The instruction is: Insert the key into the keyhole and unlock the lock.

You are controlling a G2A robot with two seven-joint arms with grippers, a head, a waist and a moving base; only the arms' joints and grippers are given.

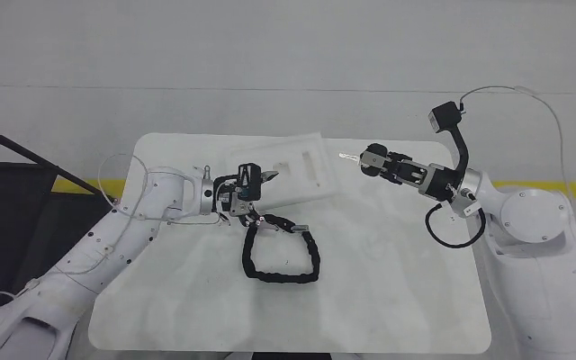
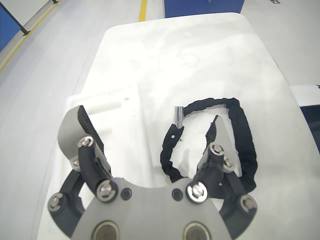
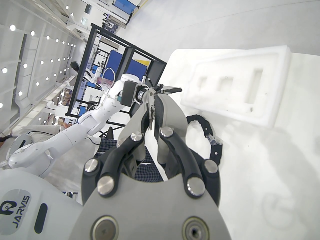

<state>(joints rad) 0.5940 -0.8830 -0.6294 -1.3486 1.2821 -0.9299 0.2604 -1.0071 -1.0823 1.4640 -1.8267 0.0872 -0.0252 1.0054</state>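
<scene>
Right jaws: drawn narrow and clamped on the key (image 1: 346, 157). It is pinched at the head, and the thin metal blade sticks out ahead of the fingertips. The key is held in the air over the counter (image 1: 405, 297), just beside the far right corner of the foam tray (image 1: 288, 166) and well apart from the lock.

Left jaws: spread wide, nothing held. In the left wrist view one of the ribbed fingers (image 2: 83, 128) is seen over the tray and the other over the lock (image 1: 279, 273). Contact cannot be told.

The lock is laid as a loop on the counter, just beside the tray's near edge. It is a chain in a black fabric sleeve, closed by a short polished metal barrel (image 2: 178, 118). The keyhole itself cannot be made out.

Handling, as judged:
- Key: small, light, stiff and smooth. It could twist in the pinch if pushed off-axis.
- Lock: the sleeve is soft and the chain likely limp and fairly heavy, so the loop would probably flop or slide under a push.
- Hold: best taken at the rigid barrel or the sleeve right behind it, bracing it against the key.

Tray: white moulded foam with rectangular recesses. Counter: white, smooth, with rounded corners.
</scene>
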